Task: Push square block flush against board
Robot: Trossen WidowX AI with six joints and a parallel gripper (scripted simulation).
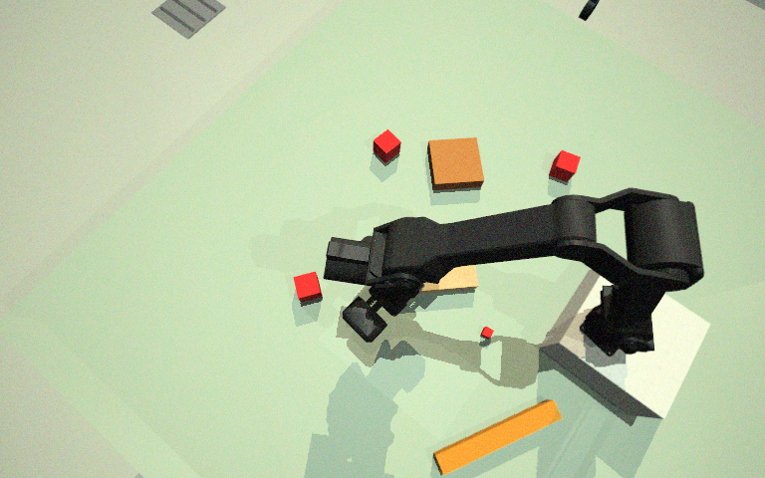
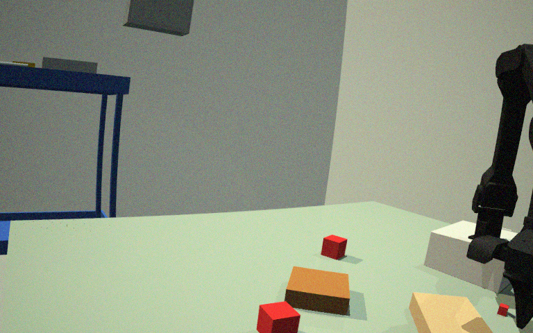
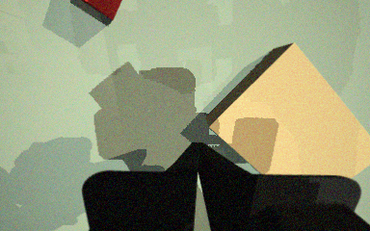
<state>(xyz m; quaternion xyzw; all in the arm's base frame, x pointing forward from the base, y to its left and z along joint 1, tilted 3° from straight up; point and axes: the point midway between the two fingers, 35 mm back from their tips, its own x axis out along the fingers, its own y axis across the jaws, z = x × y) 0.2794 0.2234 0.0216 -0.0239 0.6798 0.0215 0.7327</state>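
A pale tan oblong board point(image 1: 459, 278) point(image 2: 440, 312) point(image 3: 289, 111) lies flat on the green table, partly hidden under my arm in the top view. The long orange bar point(image 1: 496, 436) lies apart from it, near the table's front edge. My gripper point(image 1: 397, 301) point(image 2: 522, 318) point(image 3: 197, 148) is shut and empty. It points down with its tips low at the board's near corner, on the side away from the base. In the wrist view the board sits turned like a diamond, just ahead and to the right of the tips.
A darker orange square block point(image 1: 455, 162) point(image 2: 318, 282) lies farther back. Red cubes point(image 1: 386, 145) point(image 1: 564, 164) point(image 1: 307, 286) stand around, and a tiny one point(image 1: 486, 332) point(image 2: 502, 309) lies near the white base block point(image 1: 665, 365) point(image 2: 447, 247).
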